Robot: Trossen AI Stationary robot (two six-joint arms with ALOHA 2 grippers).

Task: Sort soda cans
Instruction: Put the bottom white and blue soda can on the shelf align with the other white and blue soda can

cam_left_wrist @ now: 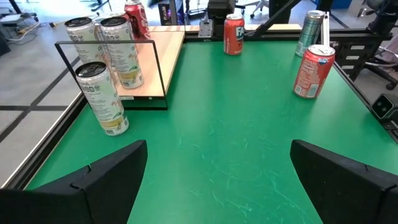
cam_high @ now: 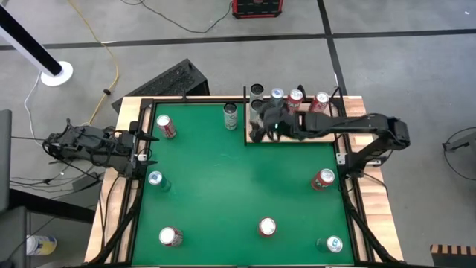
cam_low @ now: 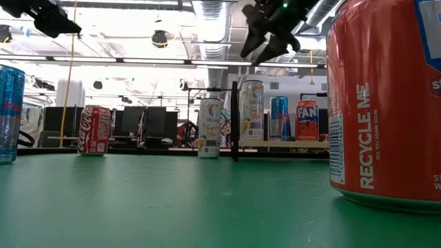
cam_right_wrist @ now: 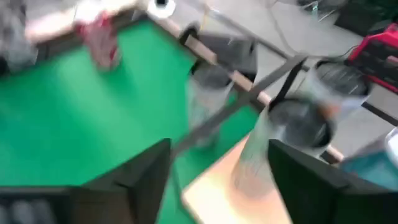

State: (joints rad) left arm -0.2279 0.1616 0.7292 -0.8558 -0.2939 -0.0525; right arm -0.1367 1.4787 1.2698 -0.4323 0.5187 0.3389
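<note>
Bench: green-topped bench (cam_high: 223,186) w/ black frame; light wooden tray (cam_high: 294,126) w/ black wire rim sitting at its far right corner.

Right arm: reaching in over the wooden tray; right gripper (cam_high: 269,123) hanging above the tray's left part, seen high up in low view (cam_low: 270,38).

Right fingers: standing apart in wrist view, a pale tall can (cam_right_wrist: 258,155) lying in the gap btwn them; blurred, so can't tell whether they're gripping it.

Left arm: waiting off the bench's left edge; left gripper (cam_high: 137,152) sitting at the frame.

Left fingers: spread wide, holding nothing, bare green btwn them (cam_left_wrist: 112,180).

Cans on tray: pale tall cans plus a silver-blue can (cam_high: 277,94), red cans (cam_high: 296,97) and (cam_high: 321,100) standing along the tray's far side; two dark-topped cans (cam_high: 257,91) at its far left corner.

Cans on green, far side: red cola can w/ silver top (cam_high: 165,126) near far left; pale white-green tall can (cam_high: 230,115) standing just outside the tray's left rim.

Cans on green, mid: teal-blue can (cam_high: 155,179) near left edge; red can (cam_high: 323,179) near right edge.

Cans on green, near side: red can (cam_high: 170,237) near left; red can (cam_high: 267,226) centre; teal can (cam_high: 334,243) near right corner.

Low view: big red-orange can (cam_low: 386,103) reading "RECYCLE ME" filling the right side, closest to cam.
</note>
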